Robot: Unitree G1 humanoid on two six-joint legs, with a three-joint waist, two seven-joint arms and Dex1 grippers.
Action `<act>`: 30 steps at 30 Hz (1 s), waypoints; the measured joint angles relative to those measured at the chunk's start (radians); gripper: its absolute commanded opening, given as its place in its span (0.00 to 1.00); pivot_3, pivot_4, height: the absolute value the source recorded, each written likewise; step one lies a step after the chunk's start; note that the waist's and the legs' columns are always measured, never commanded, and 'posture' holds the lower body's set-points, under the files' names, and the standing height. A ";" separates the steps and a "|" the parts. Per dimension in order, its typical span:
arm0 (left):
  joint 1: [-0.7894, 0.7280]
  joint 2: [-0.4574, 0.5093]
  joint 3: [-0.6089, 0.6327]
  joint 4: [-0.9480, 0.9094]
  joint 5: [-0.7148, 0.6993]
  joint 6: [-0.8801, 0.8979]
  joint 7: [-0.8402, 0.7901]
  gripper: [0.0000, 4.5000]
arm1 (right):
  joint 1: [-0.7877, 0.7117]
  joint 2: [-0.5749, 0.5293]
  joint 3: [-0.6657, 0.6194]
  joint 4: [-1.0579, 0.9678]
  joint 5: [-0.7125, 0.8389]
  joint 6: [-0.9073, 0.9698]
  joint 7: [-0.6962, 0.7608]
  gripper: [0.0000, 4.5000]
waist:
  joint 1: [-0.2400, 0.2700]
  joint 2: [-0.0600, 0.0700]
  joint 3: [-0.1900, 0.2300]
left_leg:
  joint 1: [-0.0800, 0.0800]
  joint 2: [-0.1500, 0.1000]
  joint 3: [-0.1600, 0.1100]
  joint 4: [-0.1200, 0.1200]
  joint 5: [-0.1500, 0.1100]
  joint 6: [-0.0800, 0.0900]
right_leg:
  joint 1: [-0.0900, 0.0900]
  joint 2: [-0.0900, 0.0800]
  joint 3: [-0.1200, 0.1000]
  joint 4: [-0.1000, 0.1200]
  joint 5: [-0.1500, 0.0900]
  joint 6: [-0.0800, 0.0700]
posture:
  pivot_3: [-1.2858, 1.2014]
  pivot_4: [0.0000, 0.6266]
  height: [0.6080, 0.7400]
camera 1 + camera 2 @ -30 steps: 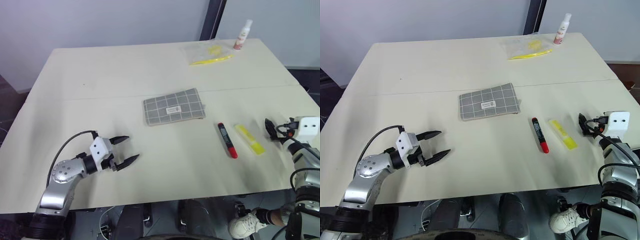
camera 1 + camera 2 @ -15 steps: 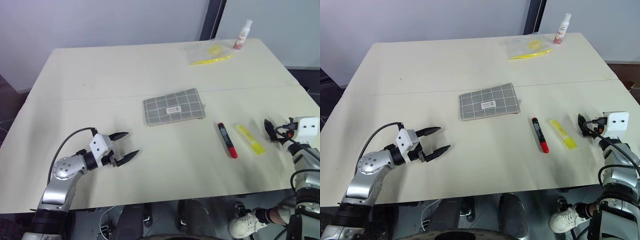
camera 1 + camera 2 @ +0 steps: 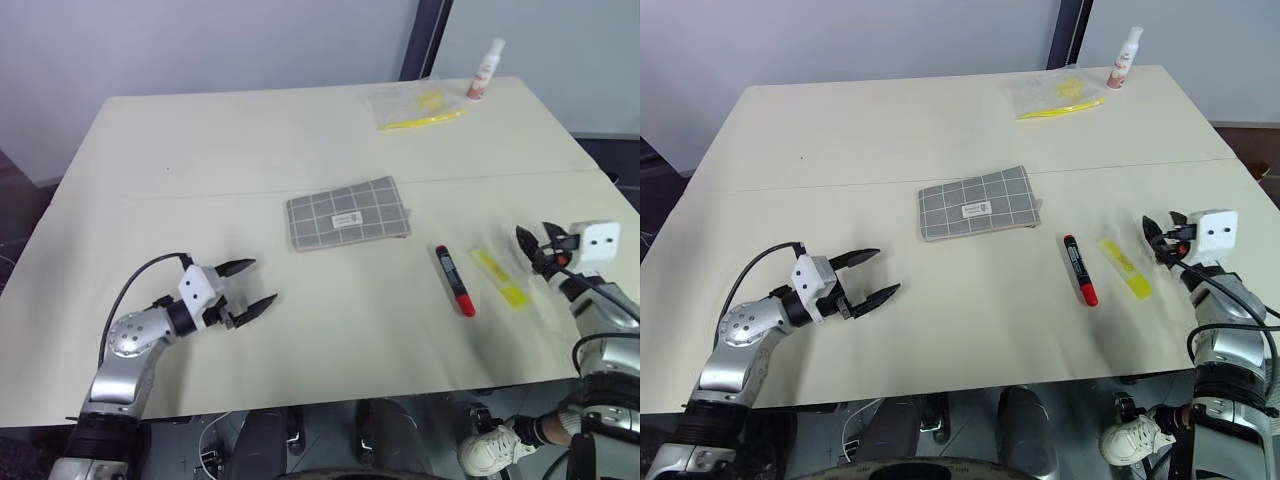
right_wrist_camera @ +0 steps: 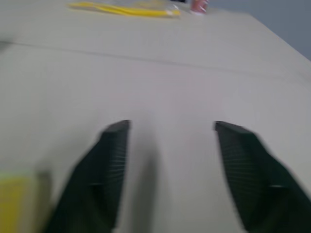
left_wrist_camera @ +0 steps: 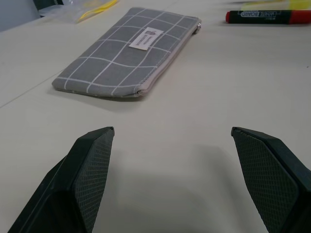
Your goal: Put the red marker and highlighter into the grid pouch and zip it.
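Observation:
The grid pouch (image 3: 348,214) lies flat and closed at the table's middle, white label up. To its right lie the red marker (image 3: 454,280) and, just beyond it, the yellow highlighter (image 3: 499,278), side by side on the tabletop. My right gripper (image 3: 532,240) hovers just right of the highlighter, pointing forward, fingers apart with nothing between them; the highlighter (image 4: 14,204) shows beside one finger in the right wrist view. My left gripper (image 3: 261,282) stands wide open low over the table, left of the pouch (image 5: 129,53) and aimed at it, with the marker (image 5: 272,17) farther off.
A clear plastic bag (image 3: 415,108) with yellow contents and a white spray bottle (image 3: 484,70) stand at the table's far right corner. A seam runs across the table (image 3: 200,195) behind the pouch. The front edge is close to both arms.
My right gripper has swung left and slightly up, closer to the highlighter, and its fingers have narrowed. The left gripper has crept a little forward, still wide open.

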 measured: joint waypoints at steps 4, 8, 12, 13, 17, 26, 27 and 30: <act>-0.167 -0.015 0.001 0.143 0.072 -0.083 0.071 0.90 | -0.072 0.136 0.136 -0.158 -0.018 0.062 -0.050 0.01 | -0.001 0.000 0.000 | 0.000 0.002 0.000 0.000 0.002 -0.003 | -0.001 0.001 0.000 0.002 0.002 0.000 | 0.52 0.24 1.00; -0.344 0.001 -0.055 0.398 0.224 -0.303 0.094 0.90 | -0.160 0.257 0.348 -0.216 -0.174 0.081 -0.123 0.01 | 0.000 0.000 0.000 | 0.000 0.001 0.004 -0.002 0.003 -0.002 | -0.004 0.001 -0.001 0.002 0.003 0.001 | 0.52 0.24 1.00; -0.467 -0.016 -0.135 0.640 0.343 -0.480 0.124 0.90 | -0.250 0.301 0.475 -0.083 -0.318 0.065 -0.191 0.01 | 0.008 -0.001 0.000 | -0.006 0.000 0.006 0.000 0.006 -0.006 | -0.008 0.001 -0.001 0.002 0.004 0.003 | 0.52 0.24 1.00; -0.509 -0.021 -0.154 0.696 0.373 -0.527 0.142 0.90 | -0.277 0.292 0.486 -0.027 -0.351 0.061 -0.209 0.01 | 0.012 -0.001 0.000 | -0.006 0.000 0.006 0.000 0.006 -0.006 | -0.007 0.001 -0.001 0.002 0.004 0.003 | 0.52 0.24 1.00; -0.625 -0.027 -0.215 0.857 0.481 -0.655 0.211 0.90 | -0.357 0.259 0.498 0.105 -0.421 0.059 -0.236 0.01 | 0.016 -0.001 0.000 | -0.004 0.000 0.007 0.000 0.006 -0.006 | -0.007 0.001 -0.001 0.002 0.004 0.003 | 0.52 0.24 1.00; -0.787 -0.108 -0.329 1.047 0.668 -0.759 0.405 0.90 | -0.352 0.240 0.522 0.128 -0.455 0.037 -0.196 0.01 | 0.023 -0.002 -0.001 | -0.004 0.001 0.005 0.002 0.004 -0.002 | -0.005 0.001 -0.001 0.004 0.004 0.004 | 0.52 0.24 1.00; -0.798 -0.122 -0.337 1.058 0.682 -0.759 0.424 0.90 | -0.347 0.240 0.523 0.121 -0.455 0.037 -0.192 0.01 | 0.023 -0.002 -0.001 | -0.004 0.001 0.005 0.003 0.004 -0.001 | -0.005 0.001 -0.001 0.004 0.004 0.004 | 0.52 0.24 1.00; -0.828 -0.153 -0.359 1.090 0.704 -0.758 0.447 0.85 | -0.334 0.238 0.523 0.103 -0.456 0.041 -0.186 0.00 | 0.023 -0.002 -0.001 | -0.004 0.001 0.005 0.005 0.003 0.000 | -0.005 0.001 -0.001 0.004 0.004 0.004 | 0.52 0.24 1.00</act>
